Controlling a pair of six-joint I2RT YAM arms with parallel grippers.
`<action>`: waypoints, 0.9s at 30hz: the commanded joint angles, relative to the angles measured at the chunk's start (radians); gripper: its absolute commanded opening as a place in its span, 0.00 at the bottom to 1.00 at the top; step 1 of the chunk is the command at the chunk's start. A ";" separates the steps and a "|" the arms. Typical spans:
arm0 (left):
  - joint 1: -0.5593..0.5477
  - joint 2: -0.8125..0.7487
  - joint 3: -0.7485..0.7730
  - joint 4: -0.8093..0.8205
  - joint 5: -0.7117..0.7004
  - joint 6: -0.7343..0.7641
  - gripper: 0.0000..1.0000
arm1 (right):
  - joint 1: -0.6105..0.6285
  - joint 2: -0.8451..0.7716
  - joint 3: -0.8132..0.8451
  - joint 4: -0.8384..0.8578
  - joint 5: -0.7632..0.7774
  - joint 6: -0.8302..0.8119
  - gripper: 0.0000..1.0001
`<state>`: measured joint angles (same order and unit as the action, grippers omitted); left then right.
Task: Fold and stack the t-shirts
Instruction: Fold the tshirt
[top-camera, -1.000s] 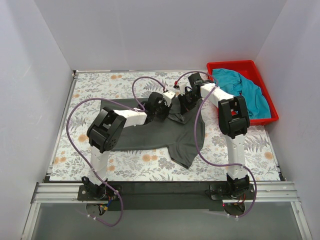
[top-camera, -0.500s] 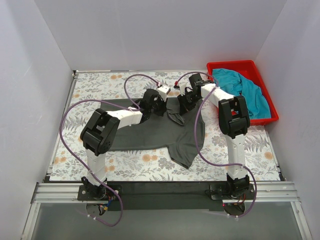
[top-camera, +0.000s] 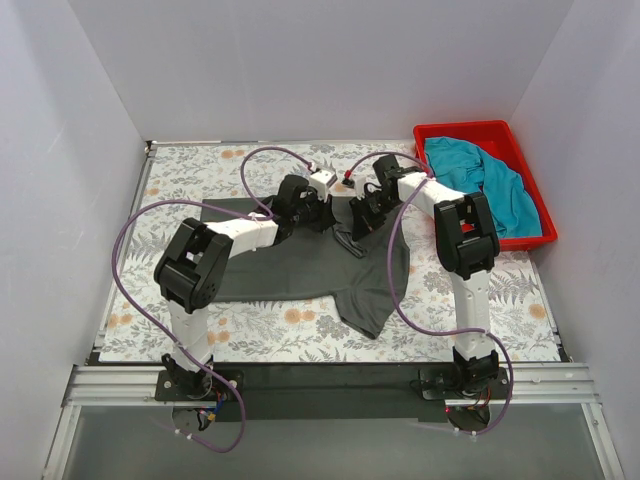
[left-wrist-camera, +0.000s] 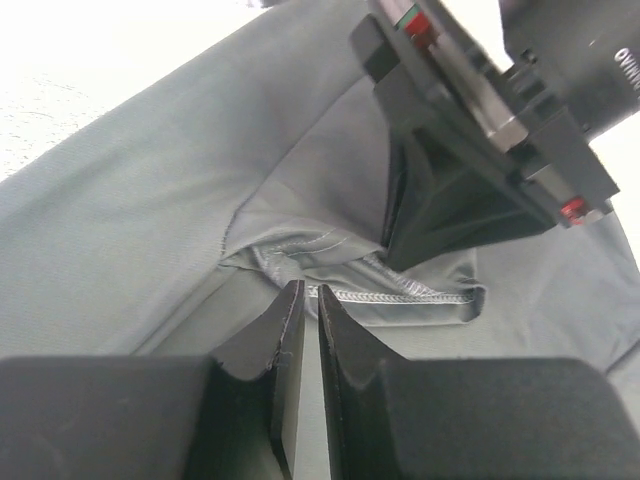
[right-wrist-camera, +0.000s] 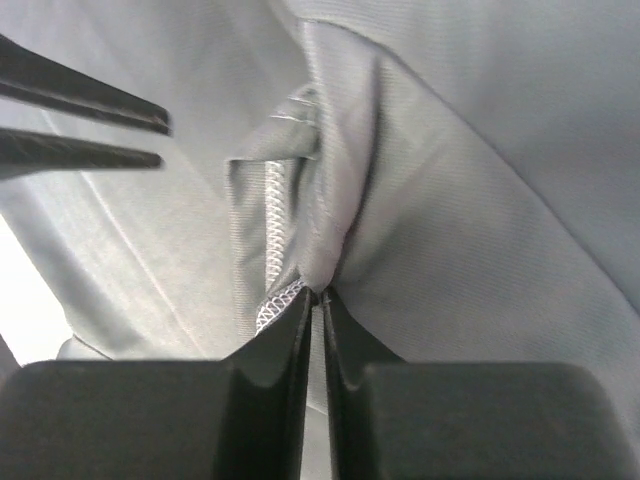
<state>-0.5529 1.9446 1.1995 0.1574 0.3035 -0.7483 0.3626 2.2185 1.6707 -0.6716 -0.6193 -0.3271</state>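
Observation:
The dark charcoal grey t-shirt (top-camera: 300, 265) lies spread on the table, bunched near its far right part. My right gripper (top-camera: 353, 224) is shut on a raised fold of this shirt next to a stitched hem; the wrist view shows the pinch (right-wrist-camera: 320, 293). My left gripper (top-camera: 322, 212) hovers just left of it, its jaws all but closed with nothing between them (left-wrist-camera: 310, 290), the hem (left-wrist-camera: 400, 296) just past its tips. The left fingers (right-wrist-camera: 90, 105) show in the right wrist view. The teal-blue t-shirt (top-camera: 485, 180) lies crumpled in the red bin (top-camera: 470, 130).
The red bin stands at the far right corner of the floral-patterned table (top-camera: 200, 165). White walls close in the left, back and right sides. Purple cables (top-camera: 135, 250) loop over both arms above the shirt.
My left gripper has risen a little, still near the right gripper. The right gripper has shifted slightly left with the pinched grey cloth.

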 joint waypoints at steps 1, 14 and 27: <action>0.016 -0.088 -0.012 -0.009 0.031 -0.020 0.11 | 0.010 -0.062 -0.003 -0.002 -0.045 -0.001 0.17; 0.272 -0.274 -0.100 -0.244 0.144 -0.094 0.14 | 0.038 -0.122 -0.086 -0.042 0.009 -0.035 0.30; 0.743 -0.444 -0.058 -1.005 0.548 0.540 0.47 | 0.009 -0.408 -0.255 -0.212 0.133 -0.223 0.58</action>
<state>0.0933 1.5803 1.1172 -0.5808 0.7151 -0.4873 0.3702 1.9377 1.4494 -0.8017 -0.5106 -0.4644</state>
